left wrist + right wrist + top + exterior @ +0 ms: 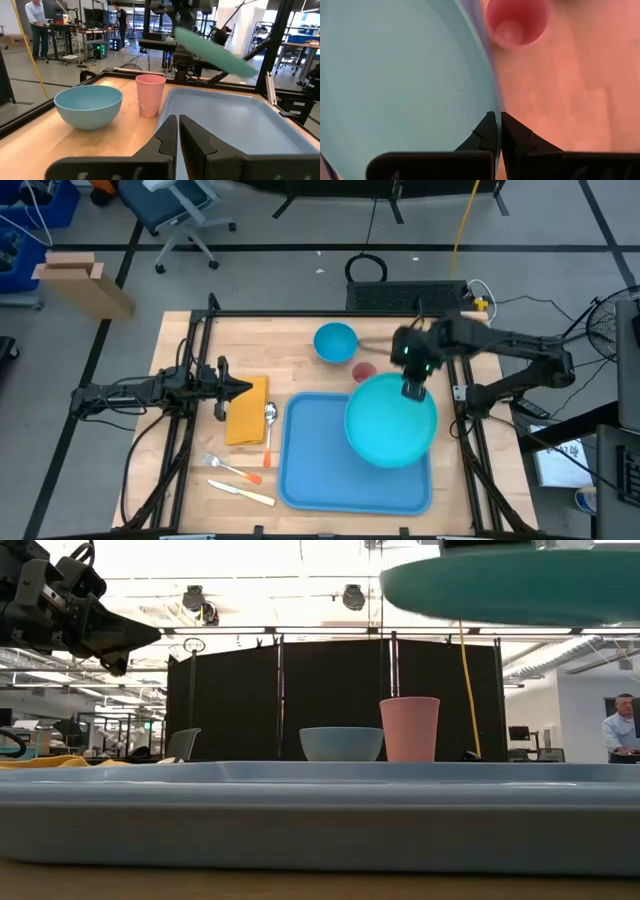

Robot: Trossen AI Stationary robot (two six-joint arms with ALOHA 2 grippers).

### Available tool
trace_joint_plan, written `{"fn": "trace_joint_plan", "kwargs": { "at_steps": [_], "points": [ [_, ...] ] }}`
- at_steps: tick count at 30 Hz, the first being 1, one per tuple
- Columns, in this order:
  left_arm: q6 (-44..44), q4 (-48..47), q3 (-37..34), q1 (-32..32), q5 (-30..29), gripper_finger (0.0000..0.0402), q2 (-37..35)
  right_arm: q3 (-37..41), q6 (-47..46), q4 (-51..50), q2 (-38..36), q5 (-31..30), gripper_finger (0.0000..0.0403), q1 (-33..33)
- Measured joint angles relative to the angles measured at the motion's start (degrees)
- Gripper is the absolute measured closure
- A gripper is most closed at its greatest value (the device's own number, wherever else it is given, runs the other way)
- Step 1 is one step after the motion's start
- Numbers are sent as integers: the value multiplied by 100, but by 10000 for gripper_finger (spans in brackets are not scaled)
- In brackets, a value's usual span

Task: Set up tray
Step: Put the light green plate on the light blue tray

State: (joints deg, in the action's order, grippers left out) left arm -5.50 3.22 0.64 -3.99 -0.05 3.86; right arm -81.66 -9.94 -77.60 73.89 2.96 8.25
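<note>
The tray (330,470) lies on the table (300,350). Above its far right part the right hand (413,390), closed on the rim, holds the plate (390,425) in the air. Behind the tray stand the cup (364,371) and the bowl (335,341). Left of the tray lie the fork (232,470), knife (240,493), spoon (269,420) and napkin (247,410); the left hand (243,388), fingers nearly together and empty, hangs there.

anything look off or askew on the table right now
Only the teal plate: the right gripper pinches its rim and holds it tilted in the air above the tray, not resting flat. Bowl and pink cup stand upright; nothing looks spilled.
</note>
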Motion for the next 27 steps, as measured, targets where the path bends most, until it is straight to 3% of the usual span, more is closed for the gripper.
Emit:
{"fn": "trace_joint_plan", "kwargs": {
  "at_steps": [6,14,27],
  "points": [
    [0,0,0,1,0,380,0,1201,-566,952,7,35,402,-684],
    [73,1,0,-2,-2,380,0,2501,-1000,2016,7,459,402,-976],
    [219,2,0,-2,-3,380,0,3189,-1340,2815,7,625,402,-994]
  ]
}}
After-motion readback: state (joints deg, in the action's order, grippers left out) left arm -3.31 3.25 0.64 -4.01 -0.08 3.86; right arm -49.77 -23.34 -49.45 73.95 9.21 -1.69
